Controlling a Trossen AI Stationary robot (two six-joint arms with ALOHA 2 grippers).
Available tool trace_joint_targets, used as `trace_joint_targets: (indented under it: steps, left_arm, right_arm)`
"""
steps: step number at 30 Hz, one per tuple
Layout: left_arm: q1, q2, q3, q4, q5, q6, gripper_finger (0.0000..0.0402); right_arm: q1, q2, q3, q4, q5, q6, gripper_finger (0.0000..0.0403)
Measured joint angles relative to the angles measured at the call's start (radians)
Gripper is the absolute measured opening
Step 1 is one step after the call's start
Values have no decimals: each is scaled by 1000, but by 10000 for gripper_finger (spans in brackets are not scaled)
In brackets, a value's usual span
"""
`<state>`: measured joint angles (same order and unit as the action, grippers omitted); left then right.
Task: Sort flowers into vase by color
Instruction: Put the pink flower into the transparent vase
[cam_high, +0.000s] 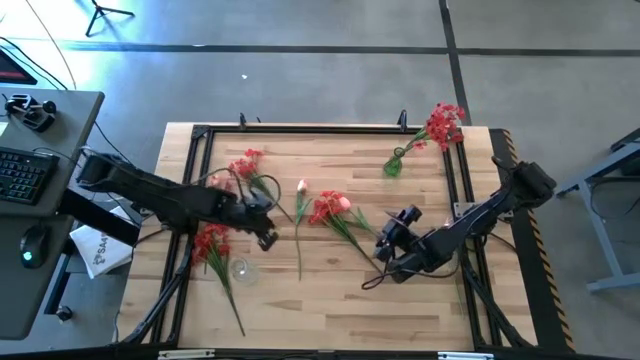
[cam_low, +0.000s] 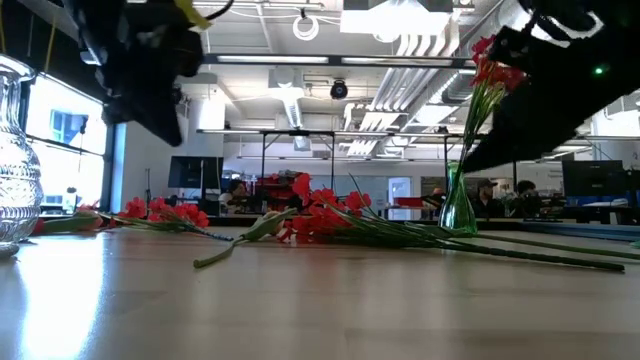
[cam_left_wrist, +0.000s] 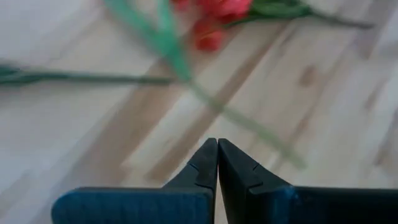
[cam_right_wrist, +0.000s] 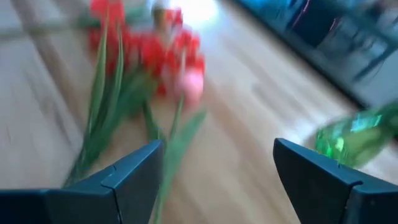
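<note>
So the right gripper (cam_high: 392, 247) hangs over the wood table (cam_high: 300, 310) with its fingers spread wide and nothing between them. Just ahead of it lies a loose bunch of red flowers (cam_high: 326, 207) with a pink bud (cam_high: 344, 203) mixed in, stems trailing toward the gripper. My guess is it's lining up on a stem, hence the wide gap. The green vase (cam_high: 392, 165) stands farther off beyond it and already holds a red spray (cam_high: 442, 124), so red probably goes there.

The left gripper (cam_high: 266, 236) has its fingers pressed together, empty. A lone pink flower (cam_high: 301, 187) lies just past it, and a clear glass vase (cam_high: 238, 270) sits close beside it.
</note>
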<state>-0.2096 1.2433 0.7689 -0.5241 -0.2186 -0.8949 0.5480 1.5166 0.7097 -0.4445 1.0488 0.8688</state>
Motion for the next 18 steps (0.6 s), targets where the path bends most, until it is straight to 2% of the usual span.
trace_joint_targets:
  steps: [4,7,13,18]
  left_arm:
    - [36,106,0,165,63,51,13]
    - [70,177,7,210,141,67,32]
    - [126,319,106,166,170,155,76]
    - [167,426,229,40,170,239,108]
  right_arm:
    - [-5,0,-26,163,144,-95,297]
    - [-14,0,-37,225,199,-114,297]
    - [-25,2,-38,228,204,-109,297]
    - [-25,2,-38,236,204,-107,297]
